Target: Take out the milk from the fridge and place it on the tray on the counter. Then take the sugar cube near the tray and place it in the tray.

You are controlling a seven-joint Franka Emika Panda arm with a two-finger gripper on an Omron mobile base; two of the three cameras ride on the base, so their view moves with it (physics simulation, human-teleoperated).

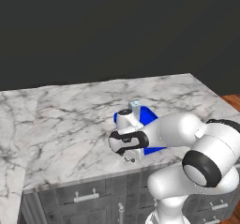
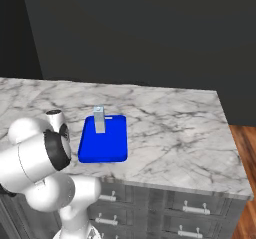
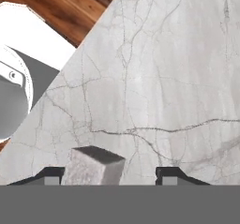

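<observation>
The milk (image 1: 135,107) (image 2: 99,119) stands upright at the far end of the blue tray (image 1: 151,116) (image 2: 102,145) on the marble counter (image 1: 70,124) (image 2: 175,133). My gripper (image 1: 131,158) (image 3: 110,174) points down at the counter's front edge, just in front of the tray. In the hand view the sugar cube (image 3: 92,167) lies on the marble between my two fingertips. It sits close to the left fingertip (image 3: 51,176), and a gap separates it from the right one. The jaws stand apart around the cube and nothing is lifted.
Dark grey drawers (image 1: 86,197) (image 2: 195,208) with silver handles run under the counter. Wooden floor (image 2: 245,148) (image 3: 70,7) lies beyond the counter's right end and front edge. A dark wall rises behind the counter.
</observation>
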